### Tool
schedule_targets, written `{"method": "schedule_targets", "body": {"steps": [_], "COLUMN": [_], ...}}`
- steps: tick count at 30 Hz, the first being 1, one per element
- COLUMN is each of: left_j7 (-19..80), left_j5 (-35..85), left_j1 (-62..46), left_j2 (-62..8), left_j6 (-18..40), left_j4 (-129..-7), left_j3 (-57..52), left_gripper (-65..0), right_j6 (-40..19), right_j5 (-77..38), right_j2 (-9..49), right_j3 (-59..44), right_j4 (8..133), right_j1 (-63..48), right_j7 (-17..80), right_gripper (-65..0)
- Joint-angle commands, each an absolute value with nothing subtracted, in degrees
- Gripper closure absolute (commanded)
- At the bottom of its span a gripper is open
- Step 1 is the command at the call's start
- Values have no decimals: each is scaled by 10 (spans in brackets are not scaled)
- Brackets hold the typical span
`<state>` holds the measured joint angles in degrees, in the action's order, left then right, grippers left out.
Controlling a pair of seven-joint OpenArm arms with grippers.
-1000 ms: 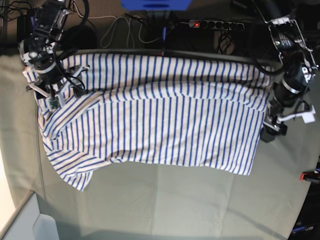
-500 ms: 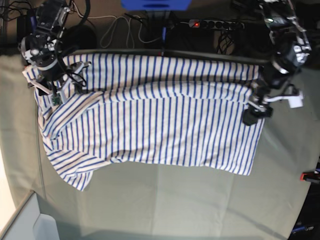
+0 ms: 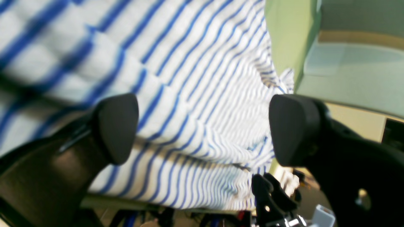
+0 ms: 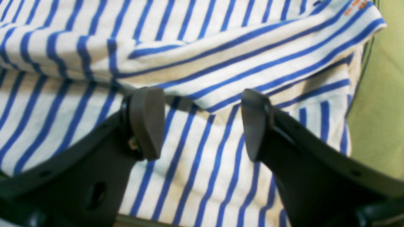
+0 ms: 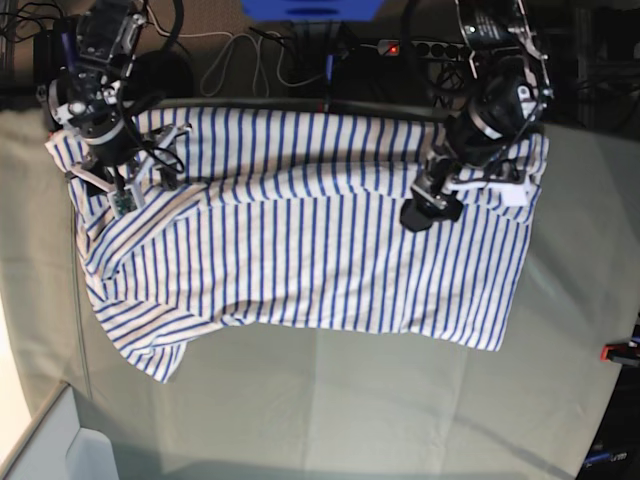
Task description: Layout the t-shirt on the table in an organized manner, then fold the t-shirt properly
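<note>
Base view: t-shirt spread rumpled on table. Left gripper and right gripper both spread, empty, over fabric. Suggest pinching one layer at the edges, then tensioning outward.

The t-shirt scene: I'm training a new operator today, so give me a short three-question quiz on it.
1. True or false: the left gripper is shut on the t-shirt.
2. The right gripper hovers over: A) bare table B) striped fabric C) a cable.
3. Fill in: the shirt's stripes are ____.

Key: 1 false, its jaws stand wide apart, gripping nothing. 2 B, and it is open too. 3 blue.
</note>
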<state>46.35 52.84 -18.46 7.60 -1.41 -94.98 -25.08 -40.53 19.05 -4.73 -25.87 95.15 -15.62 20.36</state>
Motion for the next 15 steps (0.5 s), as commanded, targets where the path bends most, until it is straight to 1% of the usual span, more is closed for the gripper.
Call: {"method": "schedule_targets", "body": {"steps": [1,4,9,15], "left_j7": [465,465,465,465], "left_j5": [538,537,531,531], "left_j1": [-189,-210,-218,-204], "left_j2": [81,87,90,90], "left_j6": [-7,-7,-7,-7], "left_j4": [-971,-989,-982,-943], "left_j3": [-251,-250,-252,-252], "left_gripper": [-639,-639,-639,-639], "right_j6": [-400,-400,-400,-400], "right_j5": [182,182,182,182], "right_j2": [-45,-45,-45,-45], "right_j3": [-260,-260,-258,-257], "right_j4": [961,961,961,961], "right_j1": [-154,-154,-153,-153], "right_j7": [192,192,192,192], "right_gripper": [-384,-384,-384,-384]}}
